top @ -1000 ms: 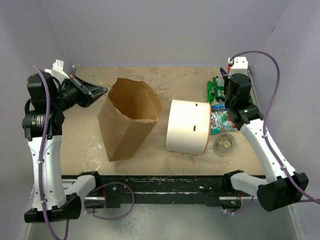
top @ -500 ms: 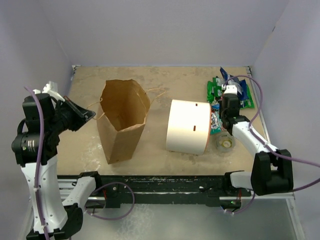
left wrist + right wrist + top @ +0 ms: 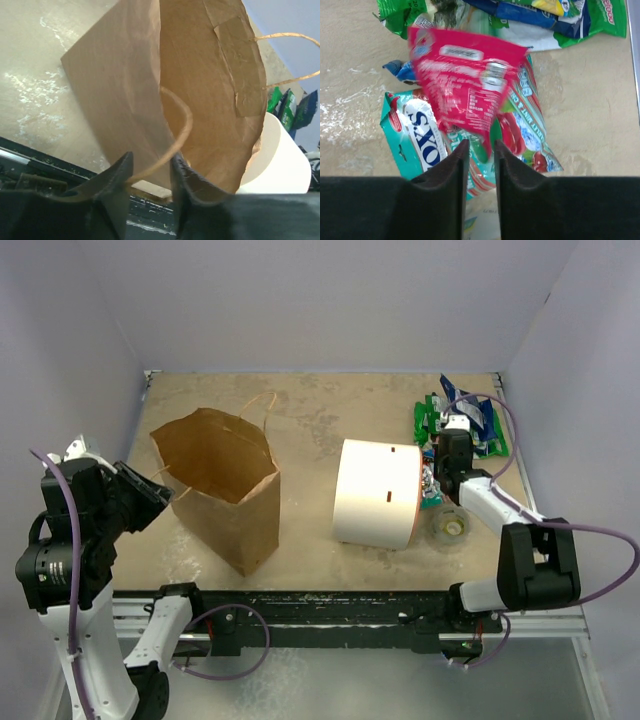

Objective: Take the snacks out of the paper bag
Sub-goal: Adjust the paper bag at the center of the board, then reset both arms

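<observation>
Bag beside the left arm, snacks point(image 3: 465, 425) heaped at far right.
The wrist views show the jaws. The left gripper point(image 3: 150, 170) is spread loosely around the paper bag point(image 3: 220, 485) handle point(image 3: 182, 120). The right gripper point(image 3: 479, 150) is narrowly parted above a blurred red packet point(image 3: 465, 82). The bag has slid nearer and leftward.

The bag point(image 3: 215, 485) stood on the left of the tabletop point(image 3: 320, 410). Right of it, apart, lay the cylinder point(image 3: 375, 492) on its side. The tape roll point(image 3: 450, 525) sat just right of the cylinder, and the snacks point(image 3: 430, 422) lay piled behind the roll, at the right edge.
</observation>
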### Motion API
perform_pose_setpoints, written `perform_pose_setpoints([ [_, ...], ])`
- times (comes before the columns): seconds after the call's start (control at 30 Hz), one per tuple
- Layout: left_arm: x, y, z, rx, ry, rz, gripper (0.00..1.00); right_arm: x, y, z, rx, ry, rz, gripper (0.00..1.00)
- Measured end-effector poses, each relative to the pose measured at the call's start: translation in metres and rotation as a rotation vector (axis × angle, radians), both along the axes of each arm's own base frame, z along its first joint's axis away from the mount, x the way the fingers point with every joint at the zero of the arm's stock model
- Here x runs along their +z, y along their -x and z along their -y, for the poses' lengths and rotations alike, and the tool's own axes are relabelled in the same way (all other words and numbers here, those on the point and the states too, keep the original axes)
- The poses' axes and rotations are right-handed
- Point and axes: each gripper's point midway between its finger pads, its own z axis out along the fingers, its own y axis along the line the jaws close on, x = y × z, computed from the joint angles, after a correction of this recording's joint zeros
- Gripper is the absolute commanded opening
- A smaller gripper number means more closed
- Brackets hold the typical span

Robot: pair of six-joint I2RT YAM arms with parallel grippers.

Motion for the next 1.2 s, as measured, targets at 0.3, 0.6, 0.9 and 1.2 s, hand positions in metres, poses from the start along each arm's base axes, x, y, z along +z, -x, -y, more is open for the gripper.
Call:
perform_pose_setpoints([
  [0.3, 0.013, 0.019, -0.016, 0.067, -0.081, 0.049, 0.88, 0.049, 0.012, -0.013, -0.052, -0.142, 0.023, 1.00],
  [0.6, 0.028, 0.033, -0.026, 0.106, -0.140, 0.081, 0.99, 0.160, 0.004, -0.009, -0.108, -0.179, 0.188, 0.99],
  [0.9, 0.058, 0.069, -0.027, 0.097, -0.210, 0.212, 0.99, 0.226, 0.022, -0.011, -0.083, -0.210, 0.283, 0.99],
  [1.2, 0.112, 0.077, -0.027, 0.077, -0.287, 0.409, 0.99, 0.297, 0.063, -0.024, 0.004, -0.268, 0.355, 1.00],
])
